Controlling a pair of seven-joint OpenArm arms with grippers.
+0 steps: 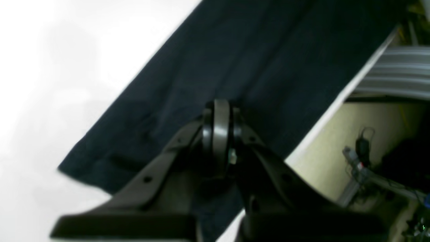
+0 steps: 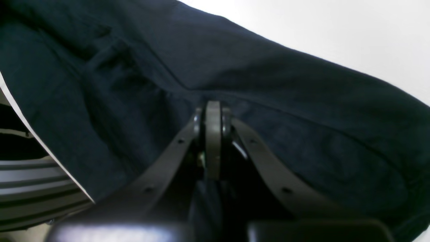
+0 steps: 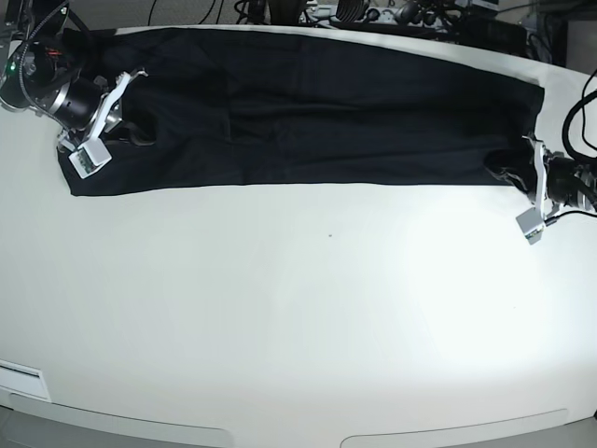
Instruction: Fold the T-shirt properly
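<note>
Two grippers are clamped on the T-shirt [image 3: 308, 107], which lies as a long band along the table's [image 3: 298, 317] far edge: left gripper [image 1: 220, 107] and right gripper [image 2: 213, 109] at opposite ends. Uneven lifting could bunch the layers or slip one thin pinch.

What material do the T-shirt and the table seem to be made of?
T-shirt: soft woven or knitted cloth, probably cotton, matte black; it creases and lies limp. Table: hard smooth white surface, perhaps laminate, slightly glossy; it shows a bright glare patch.
</note>
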